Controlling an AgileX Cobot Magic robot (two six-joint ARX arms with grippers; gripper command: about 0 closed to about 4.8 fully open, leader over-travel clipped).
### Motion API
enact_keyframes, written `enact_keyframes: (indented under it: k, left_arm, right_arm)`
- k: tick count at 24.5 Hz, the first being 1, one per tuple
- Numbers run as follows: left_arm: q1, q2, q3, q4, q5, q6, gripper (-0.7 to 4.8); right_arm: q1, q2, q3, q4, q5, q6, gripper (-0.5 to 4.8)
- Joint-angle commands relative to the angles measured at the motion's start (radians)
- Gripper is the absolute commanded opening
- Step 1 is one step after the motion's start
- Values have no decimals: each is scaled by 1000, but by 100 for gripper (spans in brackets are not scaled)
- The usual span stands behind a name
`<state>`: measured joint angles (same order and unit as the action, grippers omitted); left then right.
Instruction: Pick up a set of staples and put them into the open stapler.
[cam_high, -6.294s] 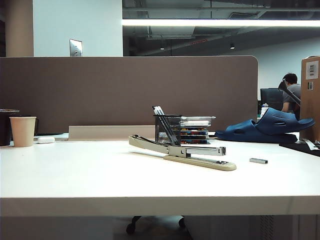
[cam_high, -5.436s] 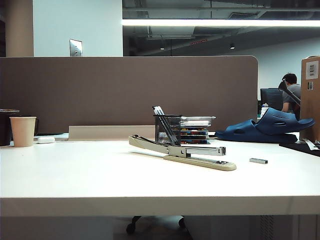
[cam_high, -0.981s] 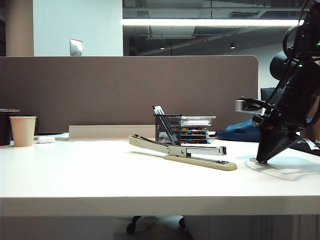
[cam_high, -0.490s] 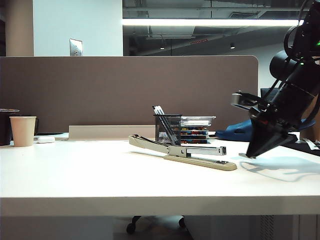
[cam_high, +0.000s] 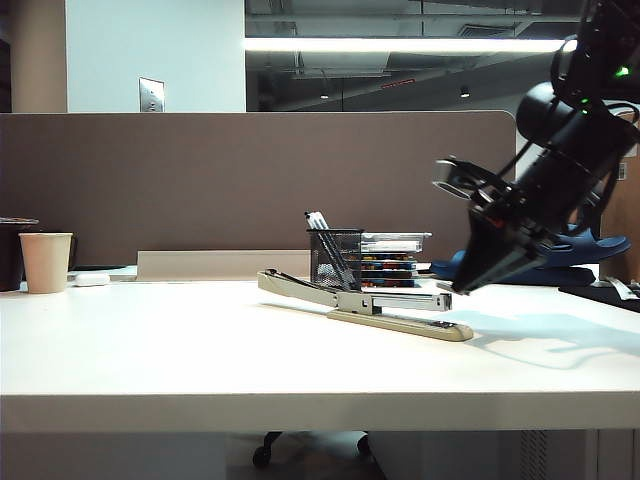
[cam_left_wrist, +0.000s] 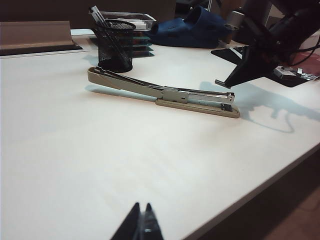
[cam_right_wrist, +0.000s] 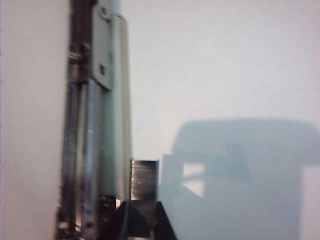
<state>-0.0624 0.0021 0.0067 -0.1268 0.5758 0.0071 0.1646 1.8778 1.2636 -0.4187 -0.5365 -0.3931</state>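
Staples in transit to the stapler (cam_high: 365, 302).
Right gripper (cam_right_wrist: 140, 220) grips the set of staples (cam_right_wrist: 144, 187) just above the rail's front end; next, align and lower. Left gripper (cam_left_wrist: 140, 226), seemingly clenched, hovers over tabletop (cam_high: 200, 350).

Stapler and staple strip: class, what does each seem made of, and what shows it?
Long beige stapler: matt beige base, painted metal or plastic, unclear; its rail glints silver, likely bare metal. Small grey staple strip, held in the right claw: dull grey ribbed sheen, likely steel.
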Motion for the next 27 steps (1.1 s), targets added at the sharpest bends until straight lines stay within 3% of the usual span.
enact_keyframes:
  k: [1,12,19,27]
  left_arm:
    - [1,0,2,0,5,1,-6]
    - [1,0,2,0,5,1,-6]
    - [1,0,2,0,6,0,-6]
    - [1,0,2,0,8,0,-6]
  right_arm:
    - [21,-10,31,-5,-32,1,30]
    - [119,-2,74,-17,-39,1,30]
    - [122,5,74,0,58,1,30]
    - [124,13,74,-24,60,8,30]
